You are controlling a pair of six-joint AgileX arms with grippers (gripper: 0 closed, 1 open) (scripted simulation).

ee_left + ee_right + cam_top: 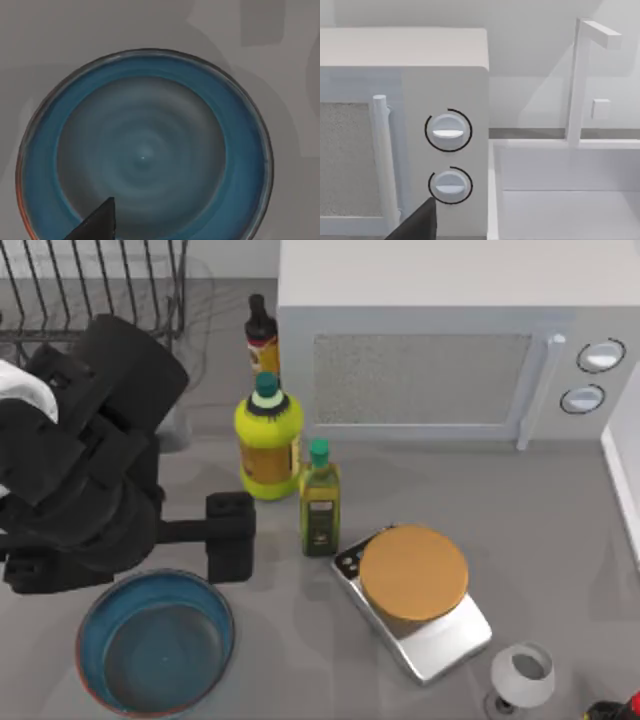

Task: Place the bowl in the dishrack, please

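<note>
The wide blue bowl with a thin reddish rim sits upright on the grey table at the front left. In the left wrist view the bowl lies straight below, grey-blue inside and holding nothing. My left gripper hangs at the end of the black left arm, just behind the bowl's right rim and above the table. The dark wire dishrack stands at the back left, partly hidden by the left arm. My right arm is parked at the front right corner.
A white microwave takes up the back right, and the right wrist view faces its knobs. A dark sauce bottle, a yellow bottle and a green oil bottle stand mid-table. A silver scale and a white glass sit front right.
</note>
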